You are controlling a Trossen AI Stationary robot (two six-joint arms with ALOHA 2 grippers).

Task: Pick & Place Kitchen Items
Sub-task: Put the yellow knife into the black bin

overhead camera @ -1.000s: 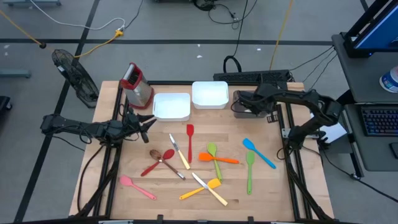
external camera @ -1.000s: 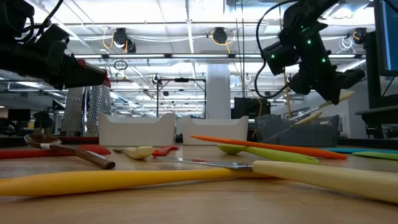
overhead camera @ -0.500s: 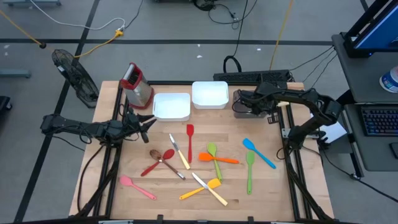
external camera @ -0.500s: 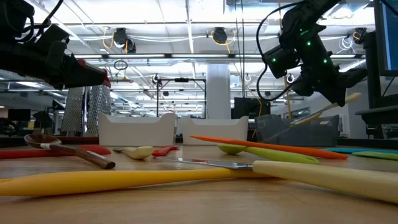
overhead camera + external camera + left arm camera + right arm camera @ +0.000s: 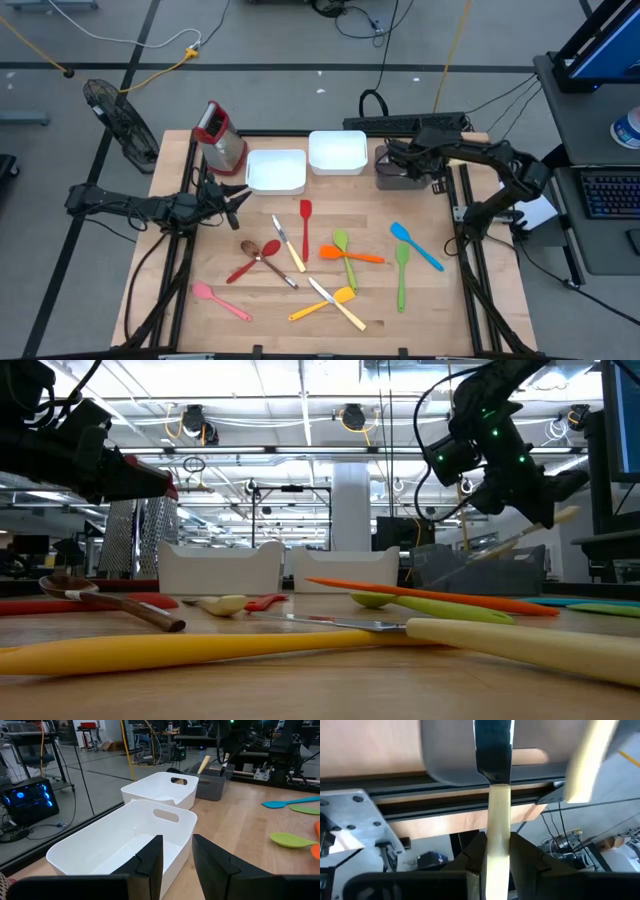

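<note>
Moved: right gripper (image 5: 392, 160) has edged further over the dark tray (image 5: 398, 179) | grip: fingers clamped on a pale-handled knife (image 5: 496, 795), blade toward the tray | left gripper (image 5: 238, 196): part-open, empty, beside the white tray (image 5: 275, 172) | rest: utensils lie mid-table.

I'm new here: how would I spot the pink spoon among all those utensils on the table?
Start at the wooden table seen from above and go to its near left corner, on the left arm's side. The pink spoon lies there alone, slanted. Its nearest neighbours, the red spoon and brown spoon, cross each other farther in; it touches nothing.
</note>
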